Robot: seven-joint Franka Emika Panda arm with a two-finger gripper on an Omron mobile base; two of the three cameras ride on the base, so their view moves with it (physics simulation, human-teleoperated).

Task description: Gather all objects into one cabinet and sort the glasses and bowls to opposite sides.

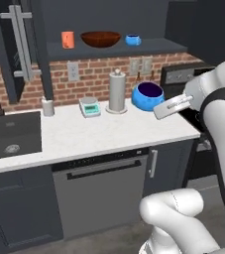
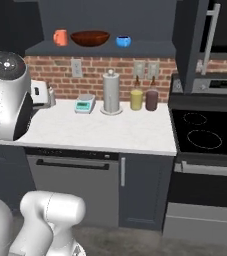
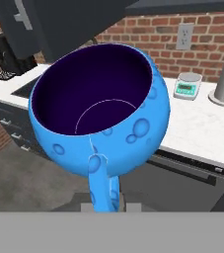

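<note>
In the left base view we see the open cabinet (image 1: 109, 48) above the counter, its shelf carrying the orange mug (image 1: 68, 39) at the left, the wooden bowl (image 1: 100, 38) in the middle and a small blue cup (image 1: 133, 39) at the right, each apart from the next. Our arm reaches in from the right, and the gripper (image 1: 159, 106) holds a second blue cup (image 1: 147, 96) up over the right part of the white counter (image 1: 104, 131), beside the steel paper-towel cylinder (image 1: 117, 91); a small kitchen scale (image 1: 89, 106) sits left of the cylinder. On the arm's dark forearm we can make out pale lettering that seems to read FRANKA, though it is too small to be sure. In the right base view the same three things stand on the shelf, and a yellow canister (image 2: 136, 99) and a maroon canister (image 2: 152, 99) stand side by side right of the cylinder, next to the stove (image 2: 205, 131). In the hand view the held cup looms large, its dark inside facing us and its handle running down between the jaws, which are nearly closed, pinching that handle. The scale's display is lit, but we cannot read it.
</note>
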